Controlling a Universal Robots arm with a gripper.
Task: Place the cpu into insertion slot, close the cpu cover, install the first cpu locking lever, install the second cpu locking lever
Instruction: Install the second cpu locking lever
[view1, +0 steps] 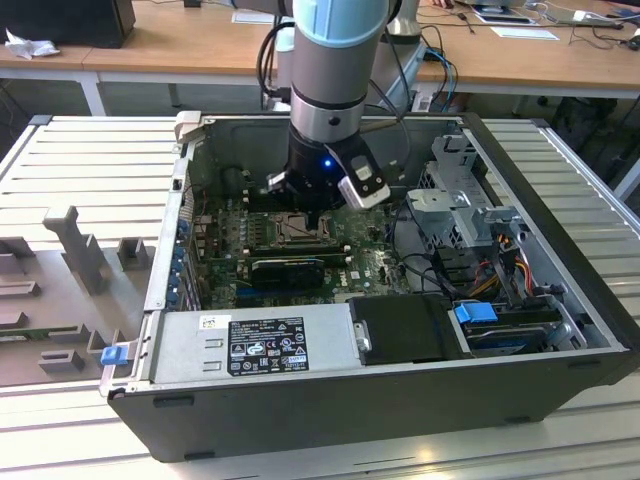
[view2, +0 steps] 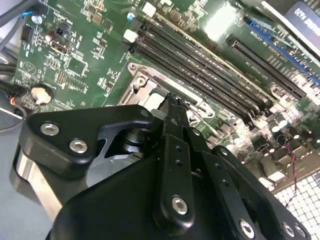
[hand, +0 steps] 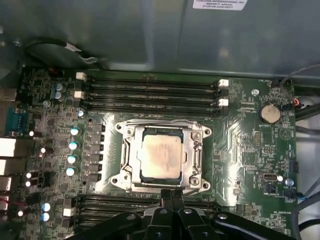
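Silvery cpu cover lies closed over the cpu, which sits in the insertion slot on the green motherboard. Gripper, fingers pressed together and empty, hovers at the socket's 6 o'clock edge in the first wrist view.

Matt metal cpu, shiny steel cpu cover

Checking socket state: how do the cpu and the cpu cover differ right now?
In the first wrist view, the cpu is a solid pale plate; the cpu cover is a silvery open frame around it. The cpu sits inside the window, the cover overlaps its edges. Both lie flat in the insertion slot, just beyond the gripper.
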